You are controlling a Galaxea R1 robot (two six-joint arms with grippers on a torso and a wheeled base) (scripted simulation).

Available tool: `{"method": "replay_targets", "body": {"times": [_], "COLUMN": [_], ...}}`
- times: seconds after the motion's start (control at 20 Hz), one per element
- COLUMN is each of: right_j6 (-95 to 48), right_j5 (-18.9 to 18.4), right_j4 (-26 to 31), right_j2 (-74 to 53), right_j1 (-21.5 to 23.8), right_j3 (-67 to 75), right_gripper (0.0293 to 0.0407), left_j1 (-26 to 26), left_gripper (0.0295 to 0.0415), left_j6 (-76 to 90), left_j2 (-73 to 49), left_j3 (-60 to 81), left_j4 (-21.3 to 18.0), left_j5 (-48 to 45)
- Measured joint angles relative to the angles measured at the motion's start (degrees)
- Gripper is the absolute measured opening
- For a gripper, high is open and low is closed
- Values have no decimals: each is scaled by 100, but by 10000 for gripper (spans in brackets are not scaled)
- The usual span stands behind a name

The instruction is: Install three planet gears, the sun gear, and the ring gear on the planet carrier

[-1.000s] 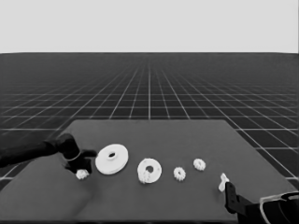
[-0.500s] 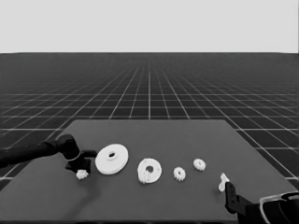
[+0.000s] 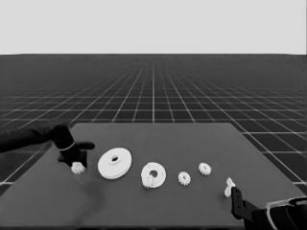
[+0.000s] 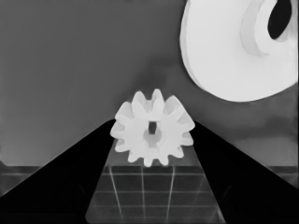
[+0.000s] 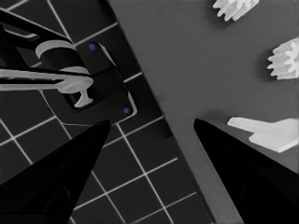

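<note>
while the left tool (image 4: 152,140) pinches a gear (image 4: 153,127), the right tool (image 5: 149,140) waits spread.

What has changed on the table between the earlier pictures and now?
The left gripper has shifted a little over the table's left end, and the gear now sits between its fingers. The larger round part, the smaller round part, the other gears and the parked right gripper stayed put.

Beside the left gripper (image 4: 152,140), the larger round part (image 4: 229,51) runs off the left wrist picture's edge. Near the right gripper (image 5: 152,135), the thin white piece (image 5: 271,133) and two small gears (image 5: 285,58) are cut by the right wrist picture's border. In the head view, the right gripper's fingers are mostly out of frame.
</note>
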Motion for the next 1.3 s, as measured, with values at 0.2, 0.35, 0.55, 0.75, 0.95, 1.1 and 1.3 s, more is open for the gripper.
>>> {"method": "replay_targets", "body": {"times": [0.2,0.35,0.55,0.75,0.95,1.1,1.3], "right_j6": [0,0,0,0,0,0,0], "right_j5": [0,0,0,0,0,0,0], "right_j4": [0,0,0,0,0,0,0], "right_j2": [0,0,0,0,0,0,0], "right_j1": [0,0,0,0,0,0,0], "right_j3": [0,0,0,0,0,0,0], "right_gripper": [385,385,385,385,385,385,385], "left_j1": [-44,-176,-182,132,587,632,640], "left_gripper": [312,312,312,312,312,312,371], "left_j6": [1,-2869,-2253,-2002,-1753,-1721,-1715], "left_j2": [-4,3608,5033,5271,5434,5453,5457], "left_j3": [6,-905,-2758,-3272,-3740,-3802,-3815], "left_j4": [-37,118,41,342,697,732,741], "left_j5": [32,551,449,286,44,13,6]}}
